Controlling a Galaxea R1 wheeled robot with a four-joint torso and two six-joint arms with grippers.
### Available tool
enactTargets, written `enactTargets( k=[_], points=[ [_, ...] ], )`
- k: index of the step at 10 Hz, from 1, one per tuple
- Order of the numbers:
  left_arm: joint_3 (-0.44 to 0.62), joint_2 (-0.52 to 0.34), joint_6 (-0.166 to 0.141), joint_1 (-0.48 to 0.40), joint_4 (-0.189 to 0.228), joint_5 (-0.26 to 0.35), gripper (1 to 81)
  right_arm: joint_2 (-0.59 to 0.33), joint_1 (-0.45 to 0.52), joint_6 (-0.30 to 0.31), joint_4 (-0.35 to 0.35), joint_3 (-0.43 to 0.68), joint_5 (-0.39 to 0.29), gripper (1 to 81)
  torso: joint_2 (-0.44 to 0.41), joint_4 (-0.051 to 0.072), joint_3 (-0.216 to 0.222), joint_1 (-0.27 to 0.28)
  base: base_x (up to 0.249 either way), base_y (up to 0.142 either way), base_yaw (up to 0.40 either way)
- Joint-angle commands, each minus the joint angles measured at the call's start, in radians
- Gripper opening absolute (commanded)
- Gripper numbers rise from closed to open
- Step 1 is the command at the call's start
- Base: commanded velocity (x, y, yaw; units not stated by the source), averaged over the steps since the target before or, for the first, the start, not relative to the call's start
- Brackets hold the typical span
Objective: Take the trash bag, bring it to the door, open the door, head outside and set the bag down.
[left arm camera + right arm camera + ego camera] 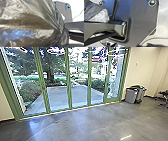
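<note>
1. Head view: daylight enters through the glass wall (69,84); bright gaps among the trees (50,62) glare white with purple fringes.
2. Indoors is dimmer; the floor (87,124) carries soft bluish glare and one bright streak.
3. Left wrist view: the trash bag (31,18) shines, blue-glinted, its folds shadowed.
4. Right wrist view: strong light, bluish sheen on the robot's plate (142,16), pale ground (163,18).

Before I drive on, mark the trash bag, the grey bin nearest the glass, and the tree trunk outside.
Trash bag (31,18): left wrist view, on its crinkled side.
Grey bin (130,96): head view, on its front.
Tree trunk (50,76): head view, on its lower part.
</note>
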Motion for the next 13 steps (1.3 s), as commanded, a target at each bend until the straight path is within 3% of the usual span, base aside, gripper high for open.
enactTargets(
  k=[1,8,13],
  points=[
    [0.005,-0.001,0.004,-0.045,0.001,0.077,1.0,0.0,0.048,-0.004,-0.008,0.003,-0.058,81.1,0.0,0.0,0.0,0.0,0.101,0.0,0.0],
    [0.005,0.001,0.004,-0.044,0.001,0.077,1.0,0.003,-0.003,-0.002,-0.083,-0.014,-0.037,81.1,0.0,0.0,0.0,0.0,0.105,0.0,0.0],
    [0.005,0.001,0.004,-0.044,0.002,0.077,1.0,0.003,-0.011,-0.001,-0.083,-0.016,-0.031,81.1,0.0,0.0,0.0,0.0,0.119,0.0,0.0]
  ],
)
